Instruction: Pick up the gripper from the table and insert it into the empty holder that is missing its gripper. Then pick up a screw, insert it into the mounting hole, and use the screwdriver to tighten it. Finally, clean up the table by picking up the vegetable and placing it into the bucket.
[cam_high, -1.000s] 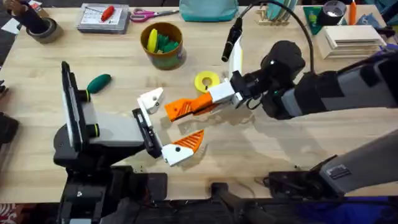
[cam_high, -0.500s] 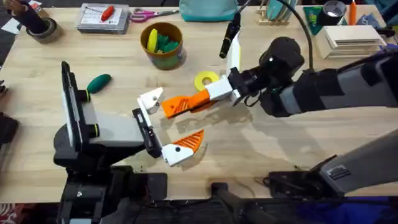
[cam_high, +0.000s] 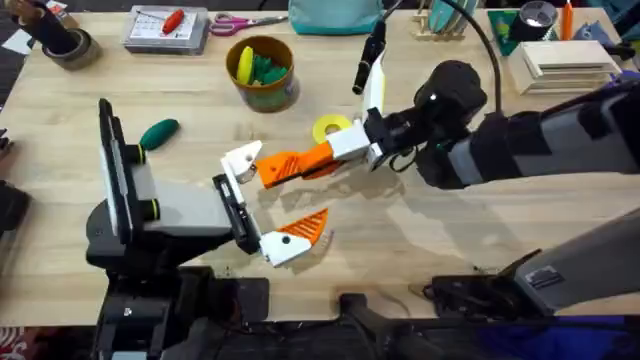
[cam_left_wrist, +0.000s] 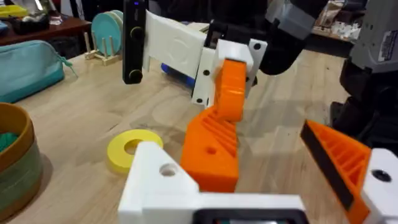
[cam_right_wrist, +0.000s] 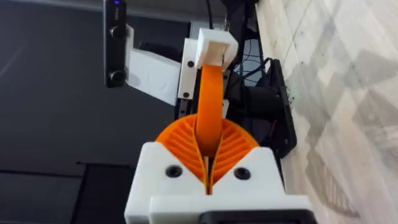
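Right gripper (cam_high: 318, 158): fingers closed tight on the gripper (cam_high: 283, 168), an orange block held above the table (cam_high: 420, 250) near its middle. The block's far end meets the holder (cam_high: 243, 160), the bare white mount on the left gripper (cam_high: 268, 203). Left gripper: fingers spread wide, nothing between them. The vegetable (cam_high: 158, 131) lies at left. The bucket (cam_high: 262, 72) stands at the far side, well apart from it.
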